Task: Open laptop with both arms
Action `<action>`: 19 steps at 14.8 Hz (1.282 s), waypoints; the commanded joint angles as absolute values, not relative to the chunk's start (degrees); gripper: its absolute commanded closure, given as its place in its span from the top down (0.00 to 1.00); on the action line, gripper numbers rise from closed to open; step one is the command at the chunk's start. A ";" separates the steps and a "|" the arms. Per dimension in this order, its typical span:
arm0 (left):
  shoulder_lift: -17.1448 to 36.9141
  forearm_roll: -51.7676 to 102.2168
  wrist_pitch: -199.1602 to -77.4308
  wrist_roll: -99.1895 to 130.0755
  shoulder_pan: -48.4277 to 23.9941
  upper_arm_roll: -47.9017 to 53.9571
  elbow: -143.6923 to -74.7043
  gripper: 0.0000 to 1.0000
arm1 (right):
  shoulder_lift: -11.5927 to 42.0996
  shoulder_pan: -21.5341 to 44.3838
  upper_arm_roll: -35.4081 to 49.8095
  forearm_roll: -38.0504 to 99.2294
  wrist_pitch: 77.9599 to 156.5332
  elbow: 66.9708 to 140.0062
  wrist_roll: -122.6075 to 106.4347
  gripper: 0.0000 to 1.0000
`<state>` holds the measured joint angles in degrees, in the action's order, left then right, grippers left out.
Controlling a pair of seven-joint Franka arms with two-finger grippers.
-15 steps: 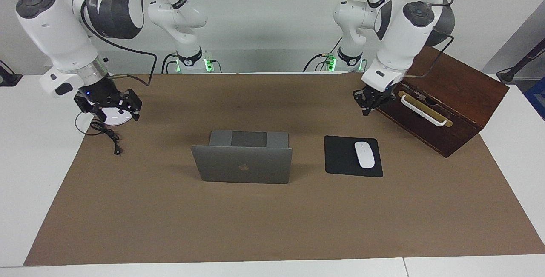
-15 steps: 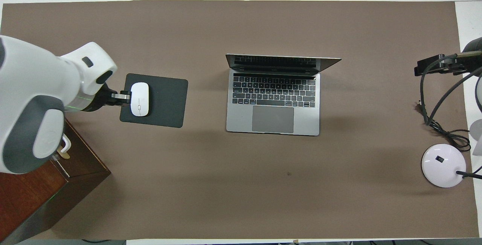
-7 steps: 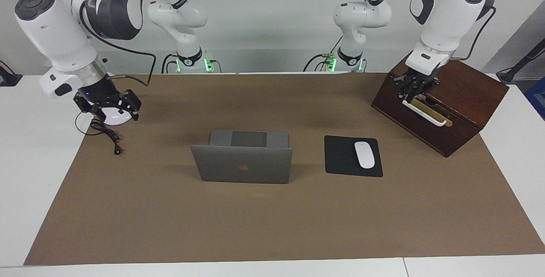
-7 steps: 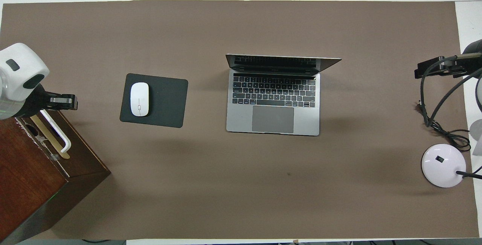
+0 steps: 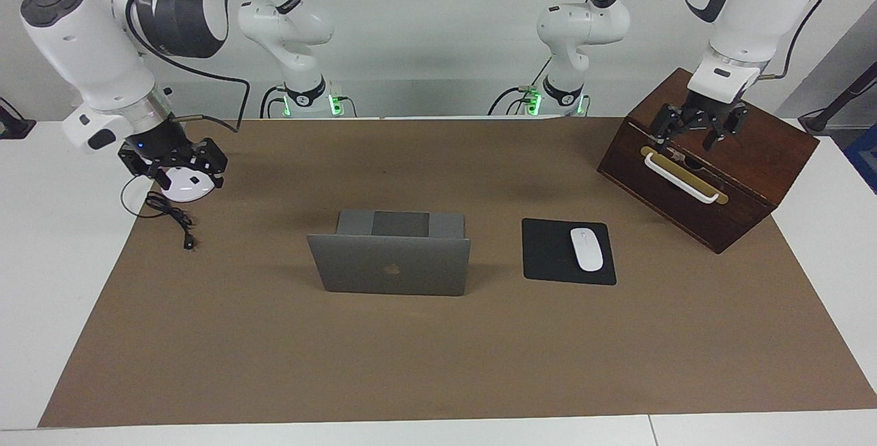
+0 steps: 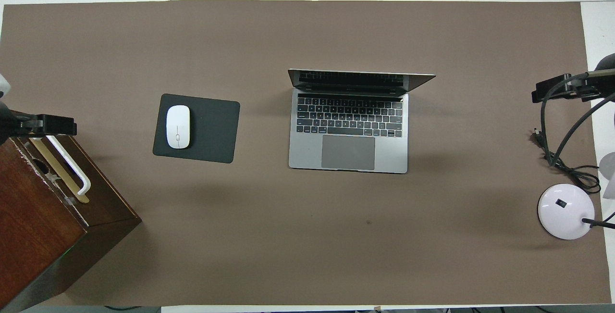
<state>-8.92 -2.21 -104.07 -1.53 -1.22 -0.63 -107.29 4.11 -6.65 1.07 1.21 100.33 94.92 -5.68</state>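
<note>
Two grippers, both up in the air and neither touching anything. The left gripper (image 5: 698,132) hangs over the wooden box (image 5: 726,179) at the left arm's end of the table, fingers spread wide above the top edge, just over the box's white handle (image 5: 682,177). The right gripper (image 5: 179,166) hovers farther from the robots than the lamp base (image 5: 186,186) at the right arm's end, fingers also spread apart, with a black cable (image 5: 171,216) trailing on the mat (image 5: 438,364) under it.

Count of stuff: one laptop (image 5: 390,261), one mouse pad (image 5: 567,252), one mouse (image 5: 586,249), one box, one lamp base with one cable.

The laptop sits mid-table with its lid already up, roughly upright, keyboard facing the robots and the logo facing away from them. Both grippers are well apart from it. The mouse pad lies just beside the laptop toward the left arm's end, not touching, and the mouse rests on the pad's part closest to the box. The box is near the pad, a bit nearer to the robots.

Nothing sits between the laptop and the robots, just bare mat. Same for the wide strip of mat farther from the robots than the laptop, out to the mat's edge and the white table (image 5: 41,295) around it.
</note>
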 commanded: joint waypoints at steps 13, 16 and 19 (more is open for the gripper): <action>-1.58 -0.88 -90.09 -0.97 1.23 0.09 -91.05 1.00 | 2.20 -7.03 1.49 2.02 97.21 93.16 -6.77 1.00; -1.32 -0.70 -90.35 -0.88 0.97 0.44 -92.11 1.00 | 2.20 -7.03 1.49 2.11 97.29 93.25 -6.77 1.00; -1.23 -0.70 -90.53 -0.88 0.35 0.44 -92.20 1.00 | 2.11 -7.12 1.49 2.02 97.73 93.69 -6.77 1.00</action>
<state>-1.15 -1.32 -91.39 -1.30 0.93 0.79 -92.25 2.72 -6.55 1.22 1.21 98.36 93.15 -5.69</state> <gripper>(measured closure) 0.000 0.000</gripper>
